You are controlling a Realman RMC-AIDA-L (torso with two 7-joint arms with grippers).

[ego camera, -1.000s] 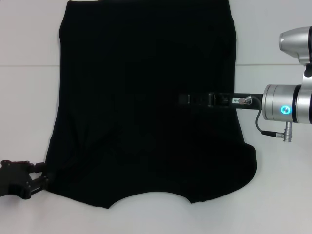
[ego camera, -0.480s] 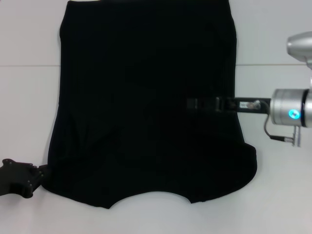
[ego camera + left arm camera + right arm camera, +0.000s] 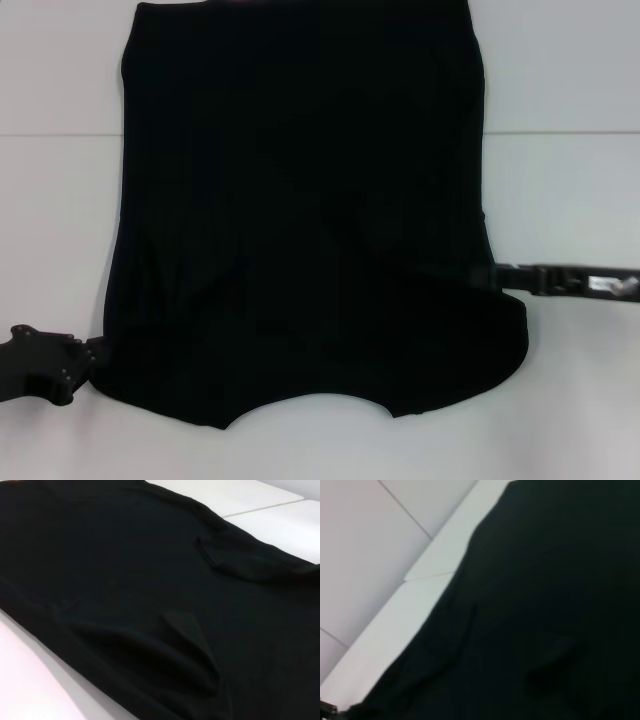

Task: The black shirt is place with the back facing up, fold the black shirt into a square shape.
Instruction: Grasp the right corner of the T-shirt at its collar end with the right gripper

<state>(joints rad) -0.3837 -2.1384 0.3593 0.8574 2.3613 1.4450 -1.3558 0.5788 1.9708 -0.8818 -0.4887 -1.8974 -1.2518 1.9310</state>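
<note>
- Head view shows the black shirt (image 3: 300, 210) spread flat across the white surface (image 3: 560, 80), filling the middle from about 12 o'clock down to 6 o'clock, with its curved edge nearest the robot.
- The left pincer (image 3: 85, 358) sits at roughly 8 o'clock, right at the shirt's near corner on that side; its fingers are pinched on cloth.
- The right pincer (image 3: 500, 274) lies low at about 4 o'clock, its tip over the shirt's side edge just above the rounded shoulder; whether it is parted or clamped I cannot tell.
- The left wrist view shows mostly dark cloth with a few soft ridges, and some pale surface; the right wrist view shows the shirt's edge against the pale surface.
- My reading: this is a later fold being set up, both arms at the side edges, the sleeves already folded in over the body.
- The next move seems to call for a sure pinch on an edge, then carrying it over toward the middle without dragging the rest.
- Count: one shirt, two pincers, one surface.
</note>
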